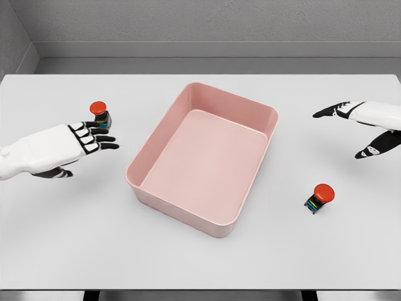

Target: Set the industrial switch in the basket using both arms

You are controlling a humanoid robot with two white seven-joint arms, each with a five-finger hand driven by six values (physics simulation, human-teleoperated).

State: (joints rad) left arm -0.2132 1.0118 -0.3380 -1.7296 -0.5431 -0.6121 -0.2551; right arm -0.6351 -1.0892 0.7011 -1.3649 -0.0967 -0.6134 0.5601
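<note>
Nearest, toward the right front of the surface (pixel 75 251), one switch (pixel 319 197) lies tilted and untouched. The basket (pixel 145 164) sits mid-surface, holding nothing. The left hand (pixel 78 143), fingers (pixel 105 145) spread, reaches just short of the other switch (pixel 99 115), upright near the left edge. The right hand (pixel 363 122), fingers spread and holding nothing, hovers beyond the tilted switch. Each hand should probably close around the dark body below the red cap. The surface is plain pale grey; grey walls stand behind.

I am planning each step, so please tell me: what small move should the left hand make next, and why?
Probably move the left hand a little further, to the left switch: its open fingers are still just short of it, and the basket holds nothing yet.
</note>
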